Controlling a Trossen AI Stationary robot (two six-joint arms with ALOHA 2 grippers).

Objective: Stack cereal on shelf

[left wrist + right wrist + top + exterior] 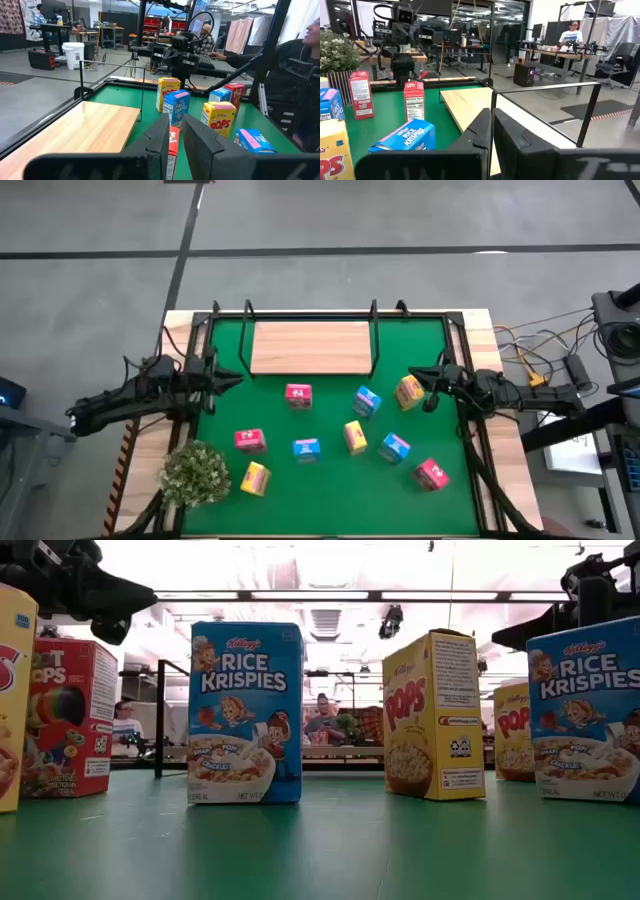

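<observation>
Cereal cartons [306, 448] lie scattered on the green mat [330, 490] in front of the shelf [310, 346], none of them on it. I see the shelf's long axis running left to right along the far edge of the surface, its wire frame [374, 340] rising at each end. Going left to right: a yellow carton [255, 478] sits beside the plant [194, 472], then a red one [249, 440], a red one [298, 395] nearest the board, and a blue one standing upright [396, 447]. My left pincer [232, 379] hovers at the mat's left edge, fingers nearly together, holding nothing. My right pincer [417, 376] hovers just beside a yellow carton [408, 392], closed and empty.
</observation>
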